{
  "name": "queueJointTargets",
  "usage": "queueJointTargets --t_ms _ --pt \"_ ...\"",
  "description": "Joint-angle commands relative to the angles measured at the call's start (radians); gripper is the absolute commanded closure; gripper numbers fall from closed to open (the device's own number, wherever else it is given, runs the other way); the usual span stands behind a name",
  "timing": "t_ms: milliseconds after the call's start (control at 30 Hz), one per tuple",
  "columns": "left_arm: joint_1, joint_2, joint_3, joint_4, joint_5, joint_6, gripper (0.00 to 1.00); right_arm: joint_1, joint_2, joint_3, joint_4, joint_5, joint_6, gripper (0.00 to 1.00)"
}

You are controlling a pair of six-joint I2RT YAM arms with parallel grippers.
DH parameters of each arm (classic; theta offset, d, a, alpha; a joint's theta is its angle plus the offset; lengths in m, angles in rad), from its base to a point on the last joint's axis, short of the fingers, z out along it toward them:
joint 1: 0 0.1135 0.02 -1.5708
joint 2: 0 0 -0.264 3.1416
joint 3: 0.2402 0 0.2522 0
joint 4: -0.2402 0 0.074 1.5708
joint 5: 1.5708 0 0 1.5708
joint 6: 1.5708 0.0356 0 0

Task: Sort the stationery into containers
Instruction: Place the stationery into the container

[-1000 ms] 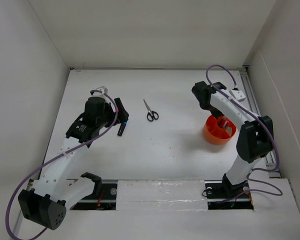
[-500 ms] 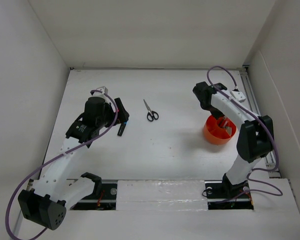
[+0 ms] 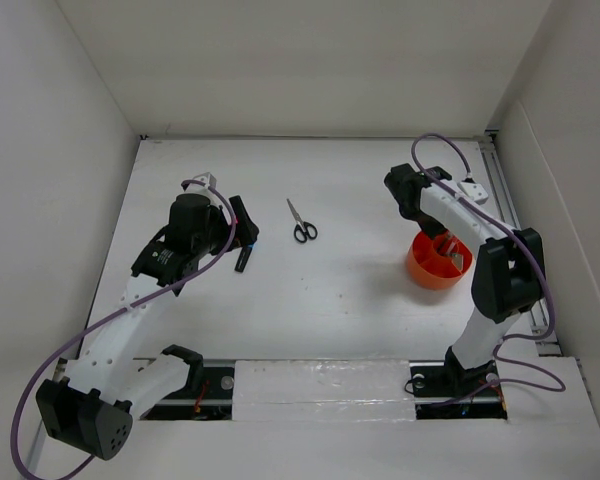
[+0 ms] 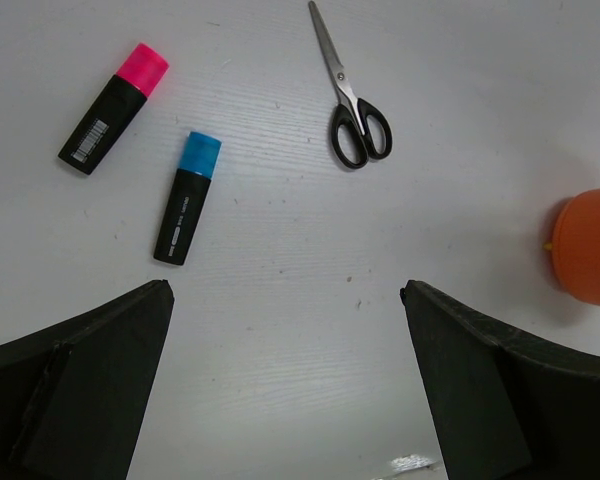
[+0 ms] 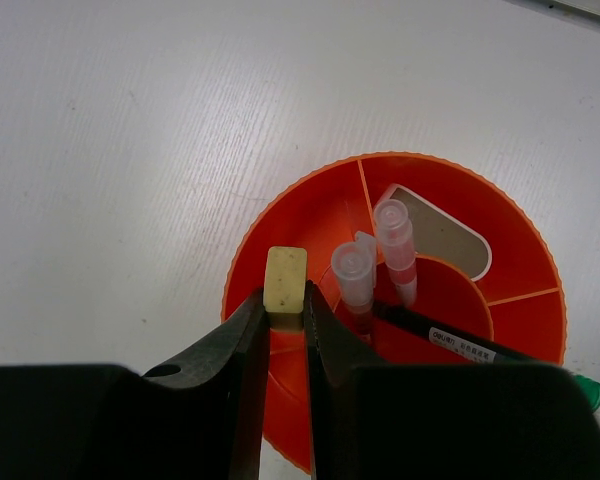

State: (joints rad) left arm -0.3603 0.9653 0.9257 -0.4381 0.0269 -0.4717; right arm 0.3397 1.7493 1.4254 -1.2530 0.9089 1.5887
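Eraser (image 5: 286, 275) clamped in our right hand (image 5: 286, 310), orange cup (image 5: 525, 335) beneath it, our left hand (image 4: 285, 288) released, scissors (image 4: 348, 92), blue marker (image 4: 187, 200), pink marker (image 4: 112, 110) ahead on tabletop (image 4: 280, 230).

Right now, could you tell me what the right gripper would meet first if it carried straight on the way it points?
Probably the orange cup: the right gripper, shut on the tan eraser, points down at an outer compartment, near the rim; depth is unclear.

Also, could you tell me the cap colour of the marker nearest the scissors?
The cap is blue, clearest in the left wrist view.
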Motion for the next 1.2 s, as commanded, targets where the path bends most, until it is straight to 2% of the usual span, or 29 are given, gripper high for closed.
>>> queueJointTargets --t_ms 0,300,367,600,700,1167 --pt "-0.003 -0.025 0.001 0.025 0.011 0.021 0.01 -0.005 0.001 0.013 0.010 0.012 -0.006 0.93" --pt "-0.003 -0.025 0.001 0.025 0.021 0.021 0.01 -0.005 0.001 0.004 0.010 0.012 -0.006 0.89" --pt "-0.003 -0.025 0.001 0.025 0.021 0.021 0.01 -0.005 0.001 0.004 0.010 0.012 -0.006 0.83" --pt "-0.003 -0.025 0.001 0.025 0.021 0.021 0.01 -0.005 0.001 0.004 0.010 0.012 0.004 0.79" --pt "-0.003 -0.025 0.001 0.025 0.021 0.021 0.01 -0.005 0.001 0.004 0.010 0.012 0.004 0.68" --pt "-0.003 -0.034 0.001 0.025 0.021 0.021 0.01 -0.005 0.010 0.024 0.010 0.012 -0.016 0.68"
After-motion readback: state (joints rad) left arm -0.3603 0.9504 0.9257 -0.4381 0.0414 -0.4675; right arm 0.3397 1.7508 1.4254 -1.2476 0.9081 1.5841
